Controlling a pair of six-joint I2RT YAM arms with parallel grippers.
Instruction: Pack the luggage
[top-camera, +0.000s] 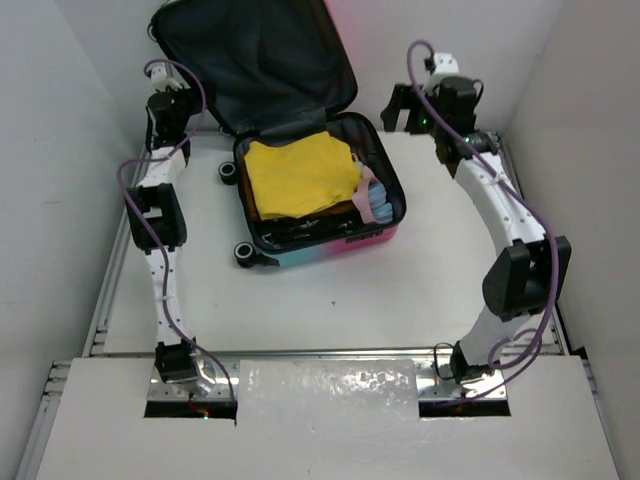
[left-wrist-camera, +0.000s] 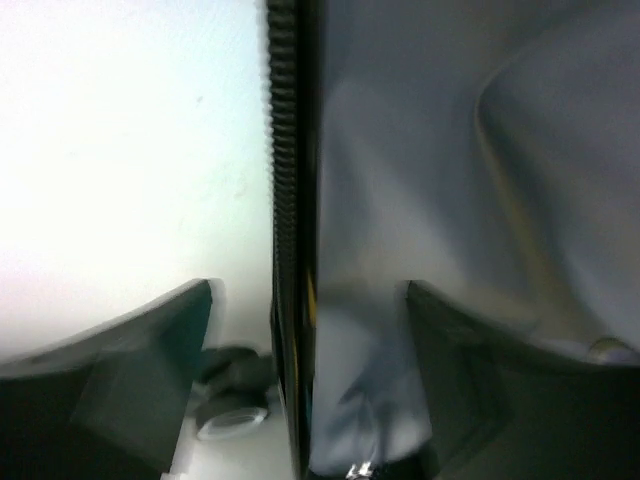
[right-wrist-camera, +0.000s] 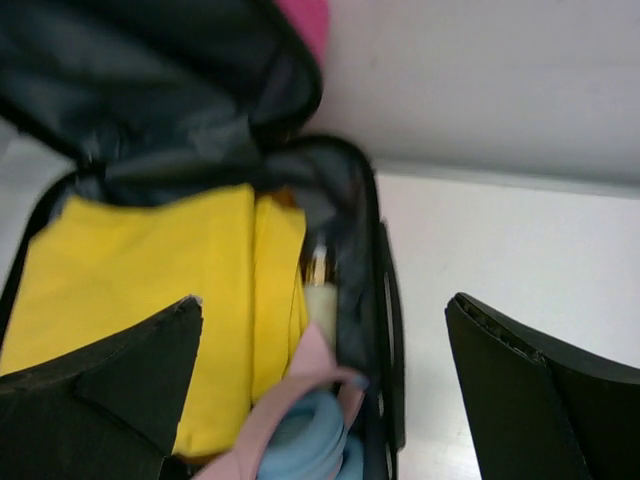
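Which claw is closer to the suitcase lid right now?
Left. The left claw straddles the lid's edge; the right claw is off to the lid's right, clear of it.

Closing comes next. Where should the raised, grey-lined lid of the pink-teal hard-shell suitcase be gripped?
By its zippered left edge, coming from the left: the lid stands raised, and that rim fits between the open fingers of the left gripper.
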